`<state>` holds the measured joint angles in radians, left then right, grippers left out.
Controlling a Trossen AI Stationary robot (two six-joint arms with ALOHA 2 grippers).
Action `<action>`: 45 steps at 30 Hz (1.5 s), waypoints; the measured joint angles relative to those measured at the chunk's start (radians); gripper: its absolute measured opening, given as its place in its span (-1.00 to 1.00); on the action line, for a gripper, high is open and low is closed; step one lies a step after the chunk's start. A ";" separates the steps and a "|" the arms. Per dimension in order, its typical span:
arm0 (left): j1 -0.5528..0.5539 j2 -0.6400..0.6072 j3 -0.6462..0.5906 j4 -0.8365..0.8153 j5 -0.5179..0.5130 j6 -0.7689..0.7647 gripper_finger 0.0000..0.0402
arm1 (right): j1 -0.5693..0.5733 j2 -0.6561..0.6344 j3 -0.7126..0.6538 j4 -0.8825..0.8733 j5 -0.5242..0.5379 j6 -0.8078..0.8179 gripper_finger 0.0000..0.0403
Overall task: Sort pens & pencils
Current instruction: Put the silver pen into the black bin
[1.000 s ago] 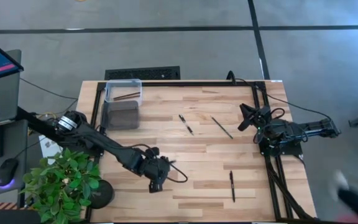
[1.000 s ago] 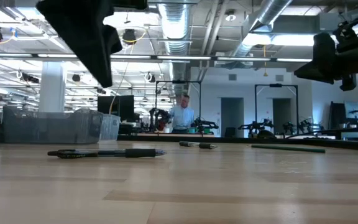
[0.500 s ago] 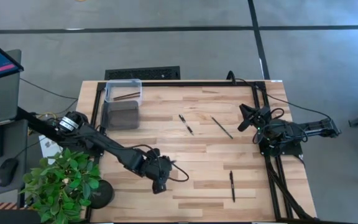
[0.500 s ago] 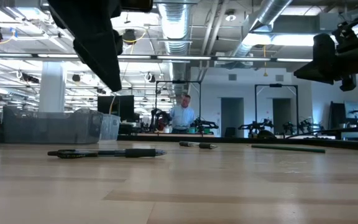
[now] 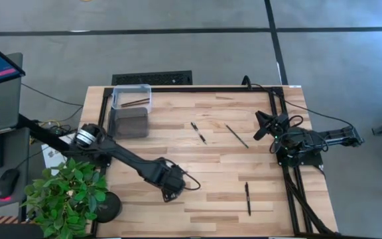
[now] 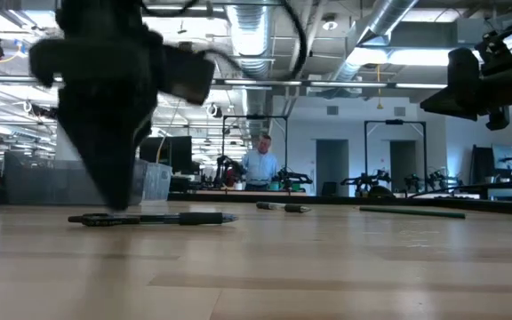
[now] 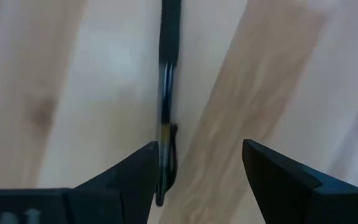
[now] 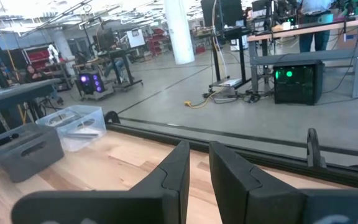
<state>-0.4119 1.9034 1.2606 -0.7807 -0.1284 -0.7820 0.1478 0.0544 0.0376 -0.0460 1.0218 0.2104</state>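
A black pen (image 6: pixel 167 218) lies flat on the wood table near its front edge, seen in the left wrist view as a dark stick (image 7: pixel 166 93). My left gripper (image 5: pixel 171 194) points down over one end of it, open. Its fingers (image 7: pixel 135 174) stand on either side of the pen, which lies close beside one finger; I cannot tell whether they touch. Another pen (image 5: pixel 198 132) and a thin pencil (image 5: pixel 237 136) lie mid-table, and one more pen (image 5: pixel 247 198) lies near the front right. My right gripper (image 5: pixel 262 125) waits level at the right edge, with a narrow gap between its fingers (image 8: pixel 198 146) and nothing in it.
A clear bin (image 5: pixel 131 97) holding brown pencils and a dark grey bin (image 5: pixel 130 123) stand at the table's far left. Black frame rails (image 5: pixel 178 88) run along the table's edges. A potted plant (image 5: pixel 65 196) stands beside the near left corner. A person stands far off in the room (image 6: pixel 260 164).
My left gripper has come down from well above the table to just over the near pen's end, rolling about its own axis as it sank. The pen has not moved.
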 joint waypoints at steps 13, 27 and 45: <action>0.009 0.042 0.000 -0.038 0.015 -0.004 0.12 | 0.000 0.000 0.000 0.000 0.000 0.000 -0.59; 0.034 0.045 0.000 -0.039 0.003 -0.021 0.12 | 0.000 0.000 0.000 0.000 0.000 0.000 -0.59; 0.079 0.041 -0.048 -0.005 0.063 -0.016 -0.26 | 0.000 0.000 0.000 0.000 -0.001 0.000 -0.59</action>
<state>-0.3325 1.9448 1.2121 -0.7855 -0.0658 -0.7979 0.1479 0.0544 0.0376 -0.0460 1.0210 0.2108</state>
